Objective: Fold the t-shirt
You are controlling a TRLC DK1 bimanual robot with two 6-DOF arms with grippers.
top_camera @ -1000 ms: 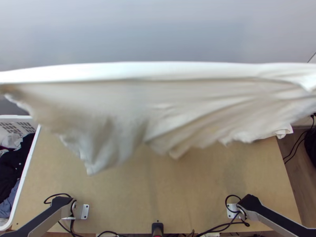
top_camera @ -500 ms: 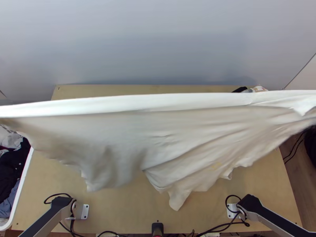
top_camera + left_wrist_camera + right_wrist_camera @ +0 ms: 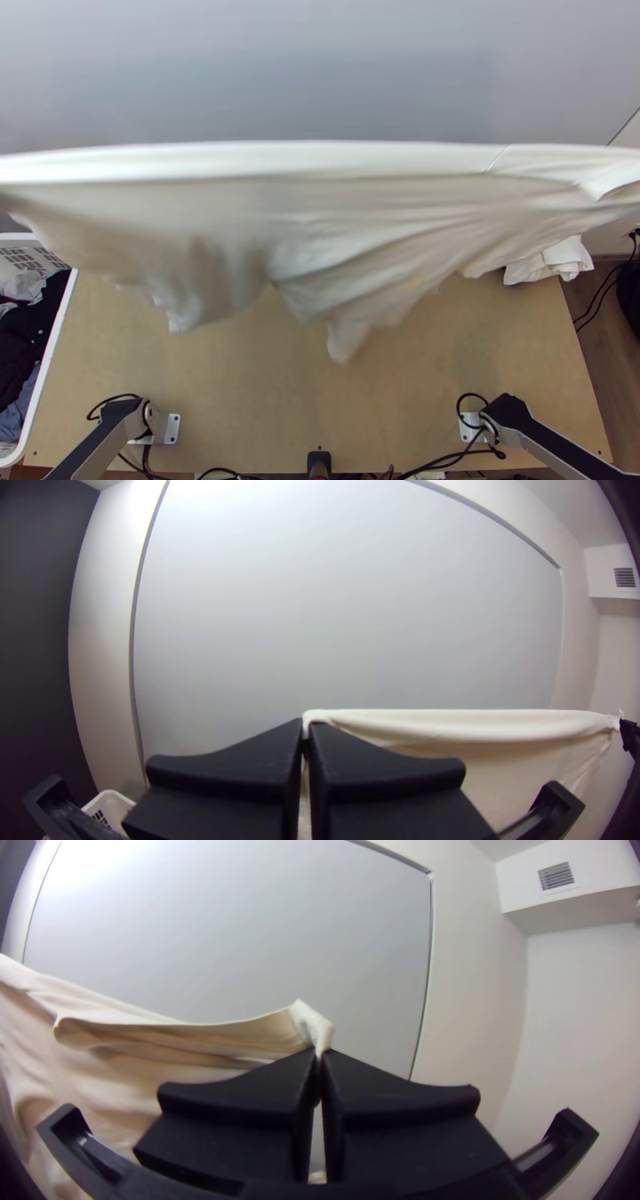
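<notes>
Left arm, silver-grey link with black top and joint (image 3: 102,436): slants from its base down and outward, off the top view's bottom edge. Right arm, same build (image 3: 552,438), mirrors it on the other side. Left end effector, two wide flat black fingers (image 3: 306,730): tips pinched together in the left wrist view. Right end effector, same black finger pair (image 3: 319,1059): tips pressed together too, right wrist view.

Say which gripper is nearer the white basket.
Left. The left gripper holds the end of the shirt nearer the white basket; the right gripper holds the opposite end, farther from it.
</notes>
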